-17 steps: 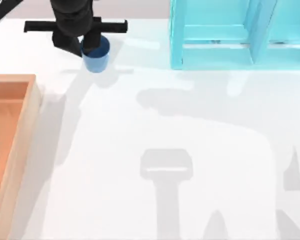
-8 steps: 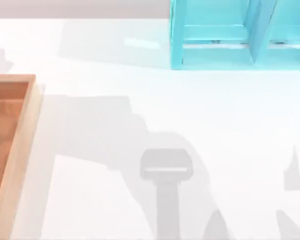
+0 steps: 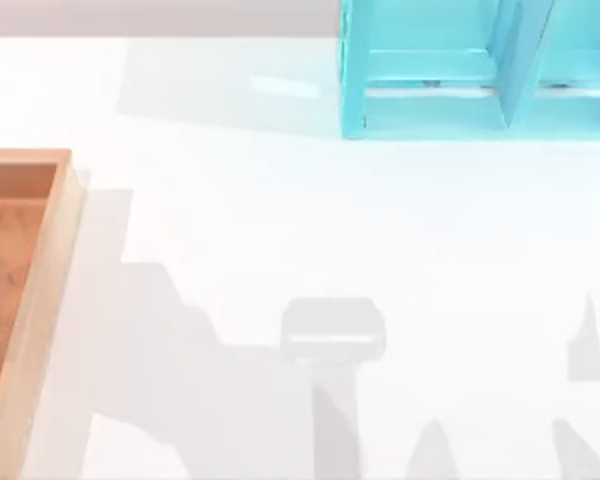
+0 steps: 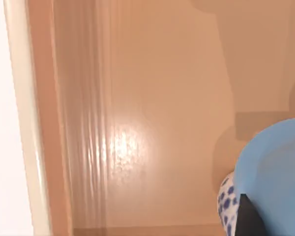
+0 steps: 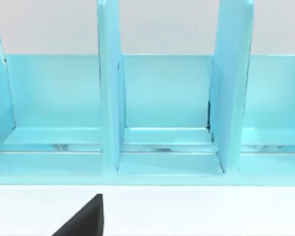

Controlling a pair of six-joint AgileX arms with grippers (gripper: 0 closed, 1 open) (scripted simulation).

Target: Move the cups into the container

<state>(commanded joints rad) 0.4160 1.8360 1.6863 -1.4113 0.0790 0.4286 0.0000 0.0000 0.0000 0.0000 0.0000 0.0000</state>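
Left gripper's dark fingertip (image 4: 250, 219) sat against the blue cup (image 4: 275, 177) above the container (image 4: 162, 123); whether the fingers clamped the cup could not be told. White floral cup (image 4: 227, 204) lay just beside the blue one, over the orange-brown floor. Top view: container wall (image 3: 42, 300) at the table's left edge. Right gripper faced the turquoise shelf unit (image 5: 162, 108); finger state unclear.

Blue cup (image 4: 278, 172) above wooden container (image 4: 152, 98) floor, patterned cup (image 4: 227, 204) beside
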